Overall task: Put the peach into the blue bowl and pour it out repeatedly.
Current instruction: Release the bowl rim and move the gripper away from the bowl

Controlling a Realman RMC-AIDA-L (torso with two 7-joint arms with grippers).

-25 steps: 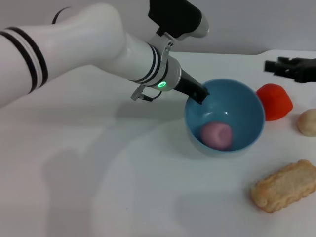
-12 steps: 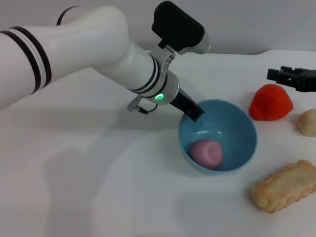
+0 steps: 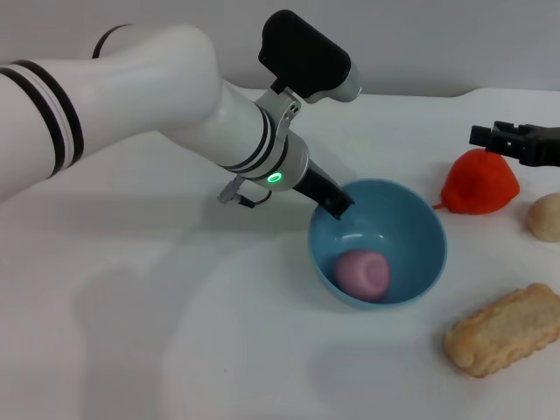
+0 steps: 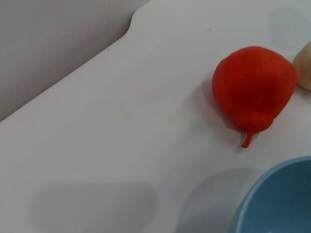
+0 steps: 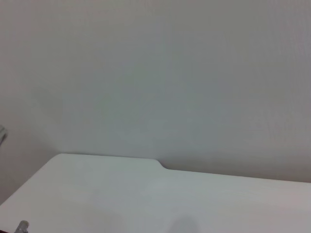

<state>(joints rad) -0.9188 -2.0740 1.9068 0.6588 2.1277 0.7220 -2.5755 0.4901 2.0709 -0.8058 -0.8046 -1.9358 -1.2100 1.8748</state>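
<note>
The blue bowl (image 3: 418,226) stands on the white table in the head view, right of centre, and its rim also shows in the left wrist view (image 4: 282,199). Inside it, on the near side of the bottom, lies the pale-pink peach (image 3: 363,271). My left gripper (image 3: 337,203) reaches down from the left and is shut on the bowl's far-left rim. My right gripper (image 3: 516,142) hangs at the far right edge, above the table and apart from the bowl.
A red-orange pointed fruit (image 3: 479,182) (image 4: 253,87) lies just right of the bowl, with a beige ball (image 3: 545,216) beyond it. A tan biscuit-like piece (image 3: 505,328) lies at the near right. The table's back edge meets a grey wall.
My left gripper has drawn the bowl leftward and nearer, away from the red fruit. The peach stayed inside, shifting slightly left. The right gripper barely moved.
</note>
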